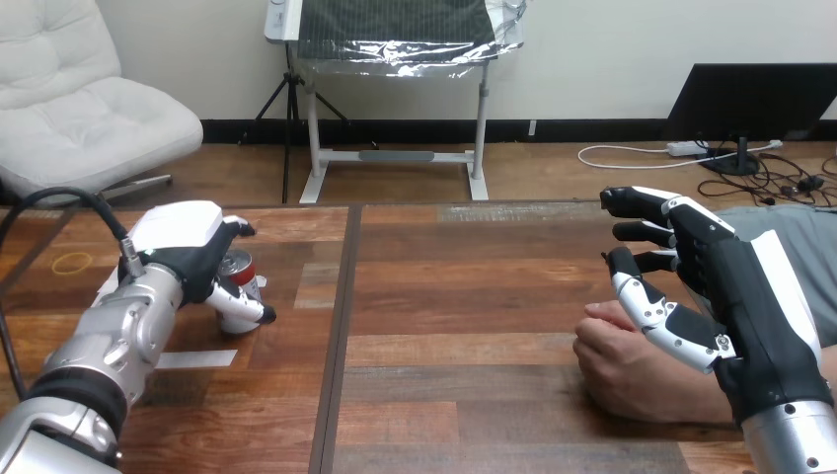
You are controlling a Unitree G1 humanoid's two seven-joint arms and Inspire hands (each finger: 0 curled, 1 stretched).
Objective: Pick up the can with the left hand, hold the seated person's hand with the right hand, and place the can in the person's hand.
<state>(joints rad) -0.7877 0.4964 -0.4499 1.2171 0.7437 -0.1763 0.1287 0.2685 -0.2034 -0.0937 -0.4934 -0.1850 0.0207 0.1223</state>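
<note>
At the left of the wooden table (474, 296), towards its far side, the can (243, 268) stands upright, red with a silver top, and the left hand (188, 242) is wrapped round it from the near left, with the fingers curled over its far side and the thumb across its near side, hiding much of its body but not its base. A yellow rubber band (72, 263) lies flat further left, well apart from the can, and a strip of white tape (197, 358) lies just nearer than the hand. A dark seam (334, 346) runs near to far between the two halves of the table. At the right, the person's hand (632, 365) rests loosely closed on the wood, and the right hand (750, 296) hangs over it with fingers spread and lightly bent, gripping nothing; whether its thumb touches the person's hand cannot be told
</note>
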